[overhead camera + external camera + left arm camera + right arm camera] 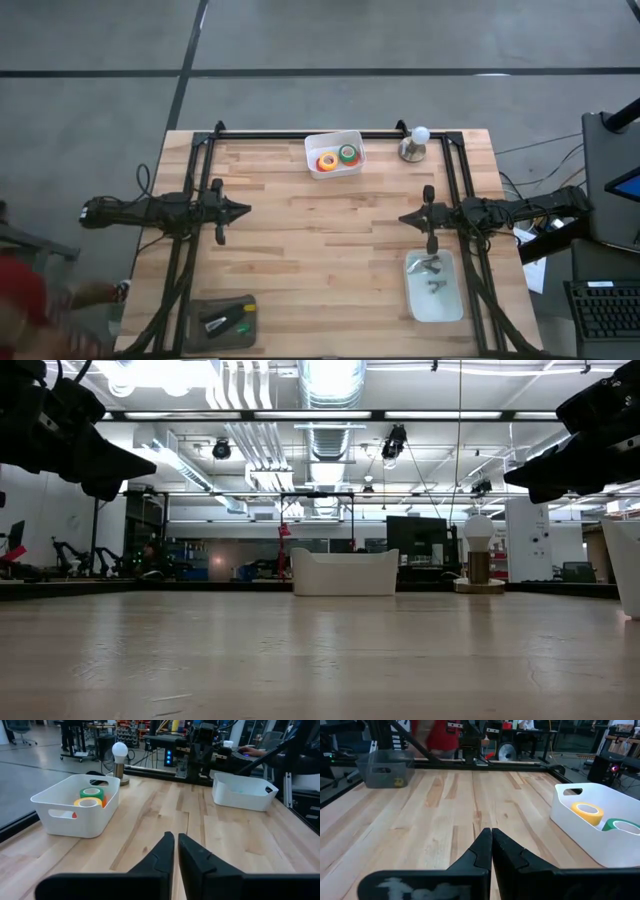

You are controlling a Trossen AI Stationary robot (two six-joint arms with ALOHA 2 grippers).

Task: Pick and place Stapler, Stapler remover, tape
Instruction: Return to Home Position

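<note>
Left hand (240, 210) and right hand (405, 217) both clenched, empty
Tape (327, 160) in the white bin (326, 143), out past and between the hands. Staplers (225, 320) in the grey bin (200, 308) off to the left hand's side, removers (432, 265) in the other white bin (435, 308) just beside the right hand.

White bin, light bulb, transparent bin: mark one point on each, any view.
white bin (90, 823), left wrist view, on its near side wall.
light bulb (120, 750), left wrist view, on the globe.
transparent bin (375, 780), right wrist view, on its near wall.
</note>
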